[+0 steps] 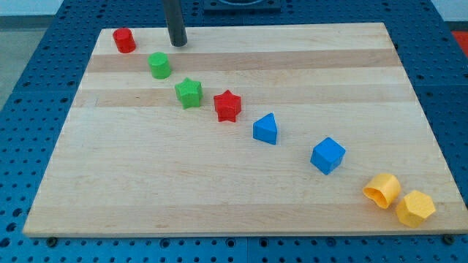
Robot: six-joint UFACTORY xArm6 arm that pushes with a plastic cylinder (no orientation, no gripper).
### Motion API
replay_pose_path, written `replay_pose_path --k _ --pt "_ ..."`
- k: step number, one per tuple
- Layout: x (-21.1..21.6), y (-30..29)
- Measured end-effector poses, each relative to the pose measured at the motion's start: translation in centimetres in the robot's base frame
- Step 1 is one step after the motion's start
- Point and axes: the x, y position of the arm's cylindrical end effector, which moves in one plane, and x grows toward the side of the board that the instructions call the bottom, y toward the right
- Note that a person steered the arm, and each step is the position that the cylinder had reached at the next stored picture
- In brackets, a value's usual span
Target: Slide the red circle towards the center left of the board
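Note:
The red circle, a short red cylinder, stands near the top left corner of the wooden board. My tip rests on the board at the view's top, to the right of the red circle and apart from it. A green cylinder lies just below and left of my tip. A green star and a red star follow in a diagonal line down to the right.
A blue triangular block and a blue cube continue the diagonal. A yellow half-ring block and a yellow hexagon block sit touching near the bottom right corner. Blue perforated table surrounds the board.

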Motion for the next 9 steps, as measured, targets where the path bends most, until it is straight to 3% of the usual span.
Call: replay_pose_path --k 1,3,4,6,7,8,9 --pt "-4.3 0.0" --pt "-3.0 -11.7" --pt "-4.3 -11.5" --pt "5.7 -11.5" --pt "1.3 -10.8" --pt "2.2 -15.0" --pt "9.1 -15.1"
